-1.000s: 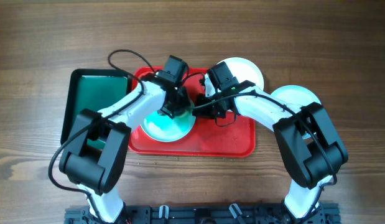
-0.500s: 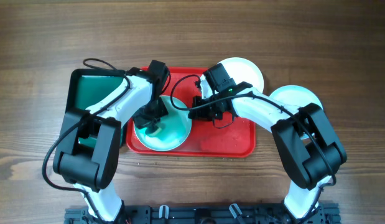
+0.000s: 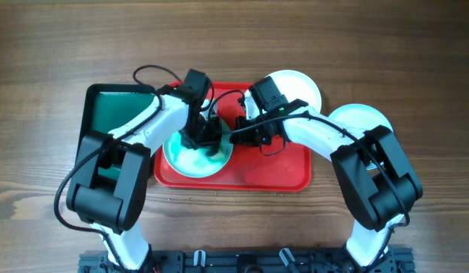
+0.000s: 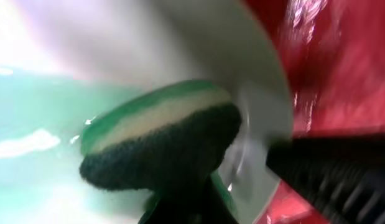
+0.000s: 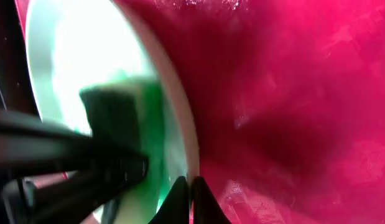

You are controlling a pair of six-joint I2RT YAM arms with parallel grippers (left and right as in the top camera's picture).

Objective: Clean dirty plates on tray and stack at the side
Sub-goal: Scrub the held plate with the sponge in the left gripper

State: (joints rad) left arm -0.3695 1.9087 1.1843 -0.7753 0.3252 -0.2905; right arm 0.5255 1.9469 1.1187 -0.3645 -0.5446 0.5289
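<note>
A pale plate with a teal smear (image 3: 185, 161) lies on the red tray (image 3: 273, 171). My left gripper (image 3: 201, 137) is shut on a green and dark sponge and presses it onto the plate's right side. In the left wrist view the sponge (image 4: 160, 142) sits on the wet plate (image 4: 198, 43), gripper (image 4: 180, 208) below it. My right gripper (image 3: 238, 137) is shut on the plate's right rim; in the right wrist view its gripper (image 5: 191, 190) pinches the rim of the plate (image 5: 86, 56) beside the tray floor (image 5: 292, 93). Two clean white plates, one (image 3: 298, 86) and another (image 3: 361, 119), lie to the right.
A dark green tray (image 3: 115, 120) stands left of the red tray on the wooden table (image 3: 370, 45). Black cables loop above the left arm. The left arm (image 5: 49, 158) crosses the right wrist view over the plate.
My left gripper with the sponge swung to the plate's lower left, then back right and up to its right side. The teal smear looks more spread. The right gripper stayed on the rim.
</note>
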